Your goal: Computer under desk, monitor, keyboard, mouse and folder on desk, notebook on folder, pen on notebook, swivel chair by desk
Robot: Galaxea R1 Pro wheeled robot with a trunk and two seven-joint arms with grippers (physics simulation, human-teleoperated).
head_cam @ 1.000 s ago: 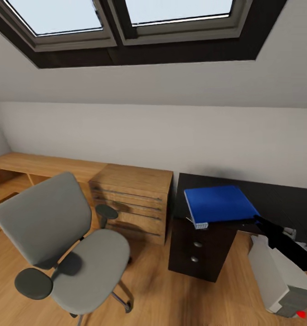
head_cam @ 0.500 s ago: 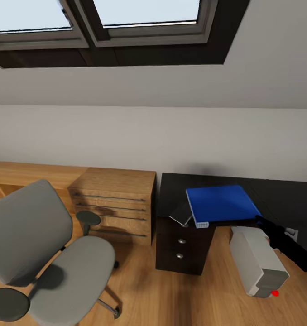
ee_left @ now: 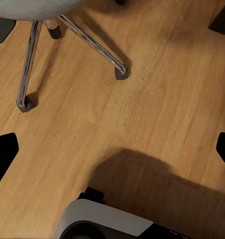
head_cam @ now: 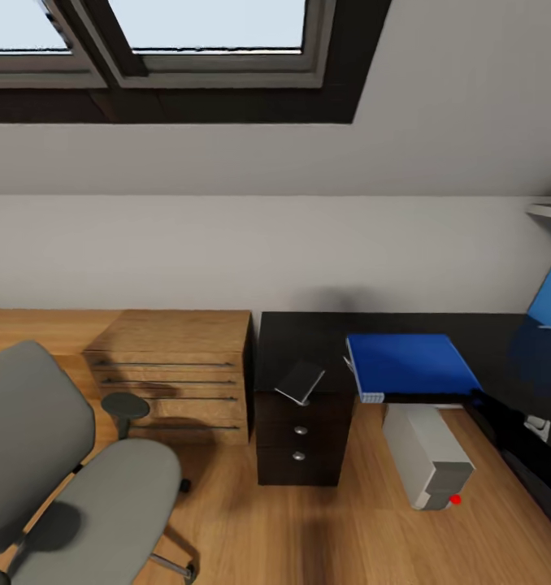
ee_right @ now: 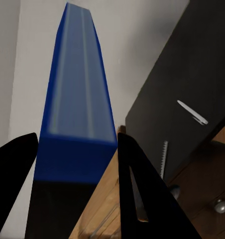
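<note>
**Folder held at desk edge**

Swivel chair stands on the wood floor. Beside it, an oak chest, then the desk drawer unit with a small grey slab, possibly a notebook, tilted over its edge. Computer lies under the desk. Right gripper clamps the bright blue folder, white spine forward. Left gripper spread wide above floor.

One blue folder is held at the bench's front edge, one small grey notebook overhangs it, one grey computer stands beneath; one swivel chair, one oak chest, two skylight panes complete the room.
</note>
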